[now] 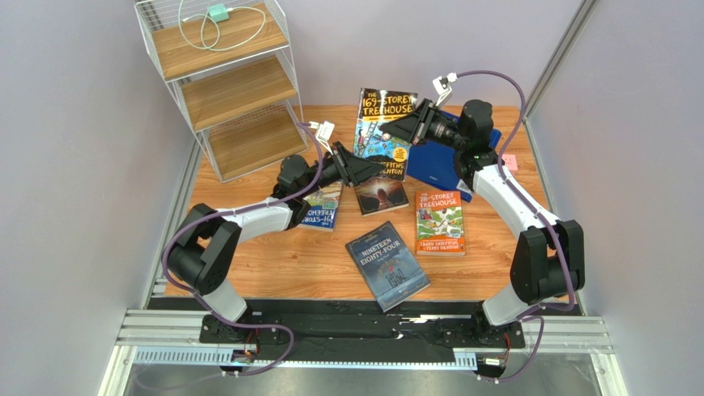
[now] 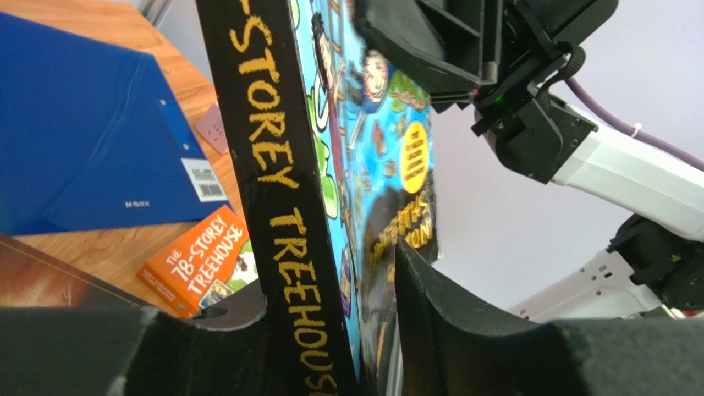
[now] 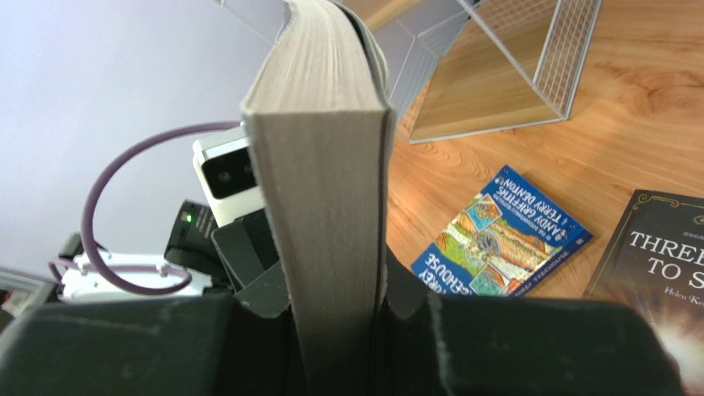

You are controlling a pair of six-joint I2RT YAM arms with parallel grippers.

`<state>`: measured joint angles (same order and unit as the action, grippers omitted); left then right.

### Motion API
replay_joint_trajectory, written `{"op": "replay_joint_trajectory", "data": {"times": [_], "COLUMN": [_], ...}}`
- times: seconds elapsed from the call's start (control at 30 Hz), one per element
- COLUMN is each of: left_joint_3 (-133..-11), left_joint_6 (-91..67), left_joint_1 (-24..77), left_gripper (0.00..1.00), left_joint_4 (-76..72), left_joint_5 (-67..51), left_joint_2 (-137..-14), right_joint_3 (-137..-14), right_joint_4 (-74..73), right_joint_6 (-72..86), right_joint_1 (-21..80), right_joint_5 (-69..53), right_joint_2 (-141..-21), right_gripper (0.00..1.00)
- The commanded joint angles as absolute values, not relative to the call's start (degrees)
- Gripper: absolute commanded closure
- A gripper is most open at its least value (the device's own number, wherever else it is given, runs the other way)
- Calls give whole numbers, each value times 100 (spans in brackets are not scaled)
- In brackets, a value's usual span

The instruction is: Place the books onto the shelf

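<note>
The yellow-black Treehouse book (image 1: 384,124) is held upright above the back of the table, between both arms. My right gripper (image 1: 411,129) is shut on its page edge (image 3: 330,206), and its pads (image 3: 406,297) press both covers. My left gripper (image 2: 326,289) straddles the black spine (image 2: 281,206). One pad touches the spine and a slim gap shows at the other pad (image 2: 430,305), so it is open. Flat on the table lie the blue Treehouse book (image 1: 322,206), "Three Days to See" (image 1: 381,195), the orange Treehouse book (image 1: 440,223) and "Nineteen Eighty-Four" (image 1: 387,266). The shelf (image 1: 231,82) stands at the back left.
A large blue folder (image 1: 438,165) lies under the right arm at the back right, with a pink note (image 1: 510,162) beside it. A pale cable with a green plug (image 1: 216,15) rests on the top board of the rack. Walls close in the left and right sides.
</note>
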<state>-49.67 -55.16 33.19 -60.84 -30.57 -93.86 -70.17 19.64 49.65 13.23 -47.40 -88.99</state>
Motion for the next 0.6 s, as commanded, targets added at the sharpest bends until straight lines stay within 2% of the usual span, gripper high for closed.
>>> {"op": "replay_joint_trajectory", "data": {"times": [0.0,0.03,0.1,0.13,0.23,0.27,0.37,0.57], "left_joint_3": [-5343,-5387,-5423,-5432,-5397,-5379,-5134,-4325], "left_joint_6": [-5352,-5361,-5405,-5405,-5379,-5379,-5466,-5503], "left_joint_1": [3454,3454,3454,3445,3445,3437,3314,2936], "left_gripper": [62,79,97,100,100,100,100,100], "left_joint_4": [-6196,-6188,-6187,-6127,-5986,-5951,-5924,-5381], "left_joint_5": [-3542,-3559,-3612,-3604,-3551,-3516,-3200,-2023], "left_joint_2": [-9211,-9220,-9255,-9255,-9211,-9185,-8939,-7815], "right_joint_3": [-7172,-7154,-7146,-7154,-7277,-7417,-7550,-7024], "right_joint_4": [2074,2092,2109,2109,1908,1751,986,361], "right_joint_6": [4851,4852,4852,4852,4764,4685,4343,3737], "right_joint_1": [1485,1494,1494,1494,1494,1494,1485,1485], "right_joint_5": [-4878,-4887,-4852,-4860,-4826,-4764,-4422,-3508], "right_joint_2": [-8886,-8886,-8886,-8886,-8938,-8947,-8947,-8307], "right_gripper": [100,100,100,100,100,96,60,47]}}
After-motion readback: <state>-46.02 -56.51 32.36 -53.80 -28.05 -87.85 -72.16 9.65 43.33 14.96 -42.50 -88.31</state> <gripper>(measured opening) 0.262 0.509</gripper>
